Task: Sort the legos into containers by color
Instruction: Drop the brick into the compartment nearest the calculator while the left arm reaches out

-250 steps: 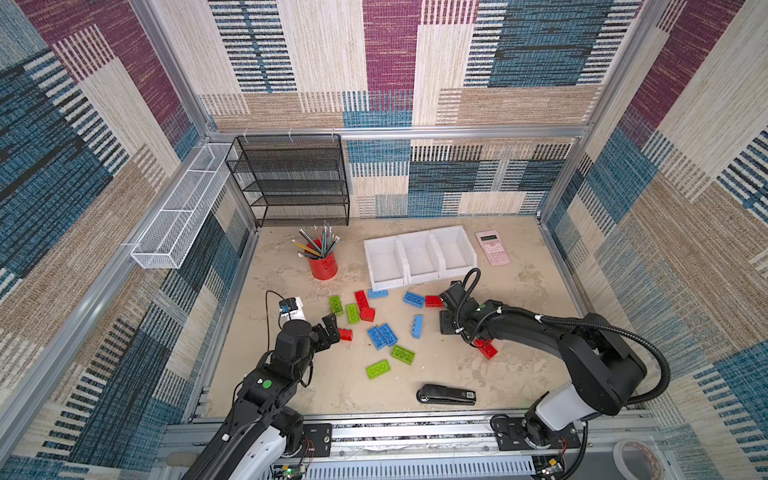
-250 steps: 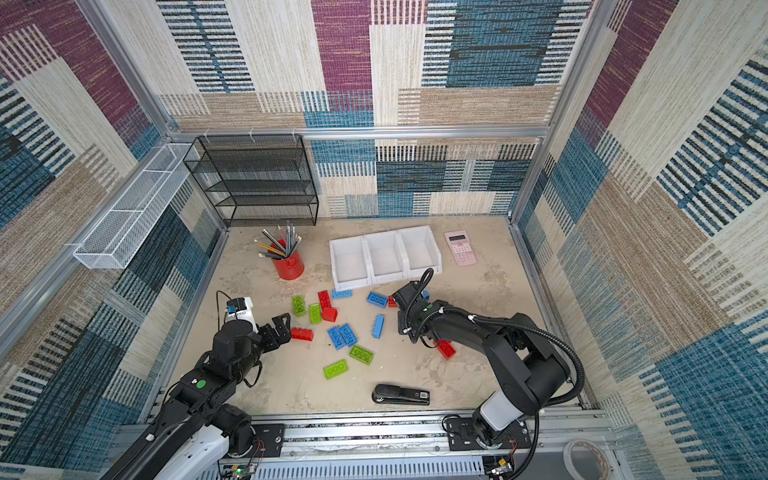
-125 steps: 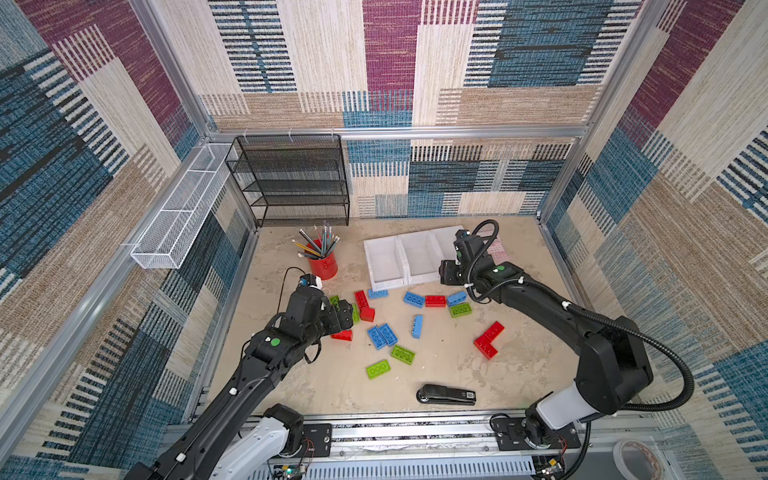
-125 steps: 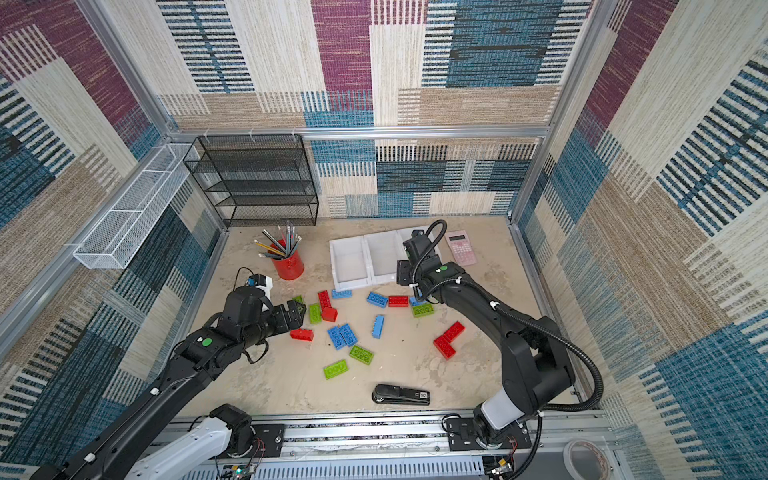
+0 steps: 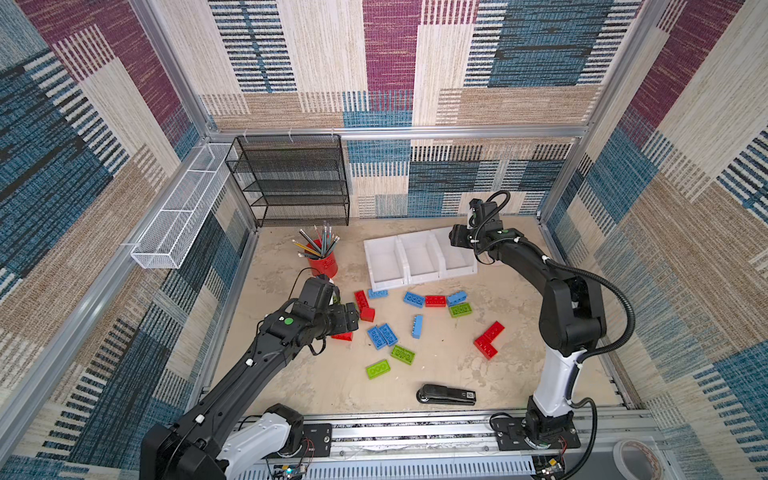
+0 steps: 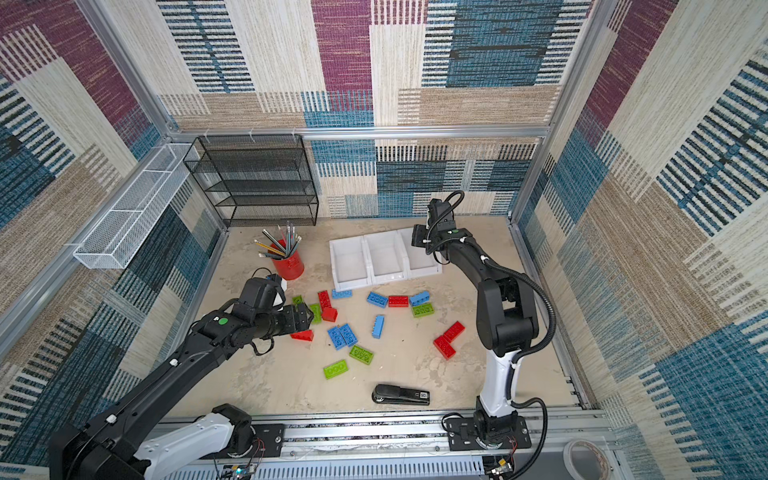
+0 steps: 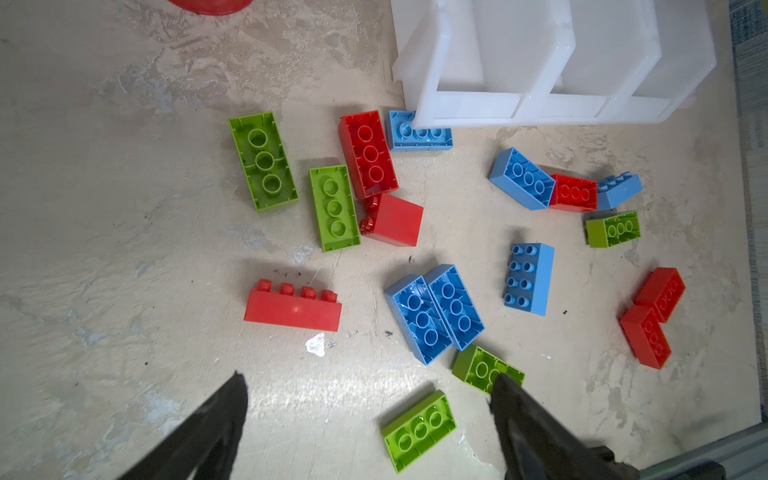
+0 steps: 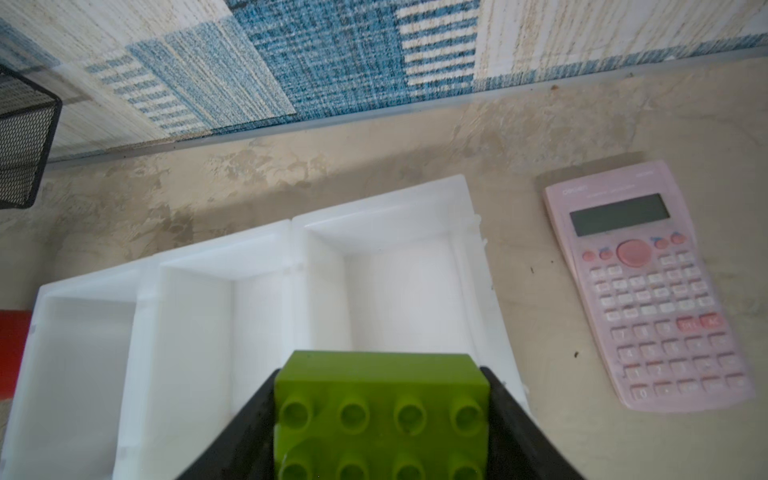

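Right tool (image 8: 379,372) grips a green lego (image 8: 380,399) straight over the right bin (image 8: 374,212), so the drop looks clear; left tool (image 7: 368,377), jaws spread, hangs just above a red lego (image 7: 293,309) lying left to right

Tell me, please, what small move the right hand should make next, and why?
Probably open the right hand and release the lime green studded plastic brick it grips: it appears to hang above the end compartment of the white plastic three-bin row.
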Controlling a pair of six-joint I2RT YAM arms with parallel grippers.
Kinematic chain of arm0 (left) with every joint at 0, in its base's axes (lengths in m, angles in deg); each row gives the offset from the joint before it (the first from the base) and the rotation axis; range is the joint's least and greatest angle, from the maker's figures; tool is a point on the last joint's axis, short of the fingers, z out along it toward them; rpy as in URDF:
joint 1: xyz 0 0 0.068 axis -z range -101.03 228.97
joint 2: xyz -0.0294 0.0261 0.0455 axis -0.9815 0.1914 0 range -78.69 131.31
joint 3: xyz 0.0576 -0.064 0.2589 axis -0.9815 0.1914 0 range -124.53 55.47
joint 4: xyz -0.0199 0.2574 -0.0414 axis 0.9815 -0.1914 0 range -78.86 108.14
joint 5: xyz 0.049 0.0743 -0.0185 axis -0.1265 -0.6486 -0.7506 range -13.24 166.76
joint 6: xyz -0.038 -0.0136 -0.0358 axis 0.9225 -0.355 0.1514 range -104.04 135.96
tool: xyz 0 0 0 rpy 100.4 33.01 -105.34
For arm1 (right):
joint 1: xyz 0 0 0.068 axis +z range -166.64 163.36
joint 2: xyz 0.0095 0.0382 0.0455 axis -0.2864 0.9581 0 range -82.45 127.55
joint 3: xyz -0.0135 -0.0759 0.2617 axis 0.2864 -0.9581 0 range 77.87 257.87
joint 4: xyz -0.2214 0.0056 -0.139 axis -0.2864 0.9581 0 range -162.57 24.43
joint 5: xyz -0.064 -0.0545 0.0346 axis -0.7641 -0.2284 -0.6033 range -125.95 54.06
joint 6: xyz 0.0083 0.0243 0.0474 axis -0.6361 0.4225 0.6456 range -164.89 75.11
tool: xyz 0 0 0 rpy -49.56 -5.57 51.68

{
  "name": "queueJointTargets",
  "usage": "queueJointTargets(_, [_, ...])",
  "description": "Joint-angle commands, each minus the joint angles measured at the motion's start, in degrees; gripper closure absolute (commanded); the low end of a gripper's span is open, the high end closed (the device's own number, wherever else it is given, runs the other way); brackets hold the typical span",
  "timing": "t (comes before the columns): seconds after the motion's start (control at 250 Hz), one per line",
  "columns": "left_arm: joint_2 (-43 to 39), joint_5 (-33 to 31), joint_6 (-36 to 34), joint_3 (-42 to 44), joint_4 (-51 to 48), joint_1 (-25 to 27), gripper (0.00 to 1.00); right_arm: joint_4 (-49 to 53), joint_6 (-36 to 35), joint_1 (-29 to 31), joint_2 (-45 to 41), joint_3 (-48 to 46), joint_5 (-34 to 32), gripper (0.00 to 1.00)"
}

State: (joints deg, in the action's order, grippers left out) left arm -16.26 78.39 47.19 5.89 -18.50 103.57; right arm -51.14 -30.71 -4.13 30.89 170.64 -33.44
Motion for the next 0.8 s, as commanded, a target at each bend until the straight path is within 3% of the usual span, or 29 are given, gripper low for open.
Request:
queueJointTargets(0.0, [2.6,-2.0,-2.4,-2.0,1.1,0.0,0.07,-0.7,-1.4,0.0,3.2,3.8,0.7,0.38])
queueJointTargets(0.268, [7.8,-3.7,-1.5,-3.9,0.1,-0.9,0.11,0.1,-1.4,-0.1,6.5,7.5,1.3,0.34])
queueJointTargets(0.456, [9.5,-2.2,-0.6,-4.9,-0.7,-3.0,0.13,0.2,-1.0,-0.1,6.2,7.8,1.8,0.19])
queueJointTargets(0.556, [11.6,-0.9,-0.9,-6.7,-2.1,-4.8,0.14,-0.2,-0.9,-0.1,4.6,6.8,2.2,0.13])
queueJointTargets(0.796, [18.9,-0.6,-2.5,-12.3,-5.2,-7.2,0.16,-4.4,-1.3,0.3,-4.3,-1.5,4.2,0.10])
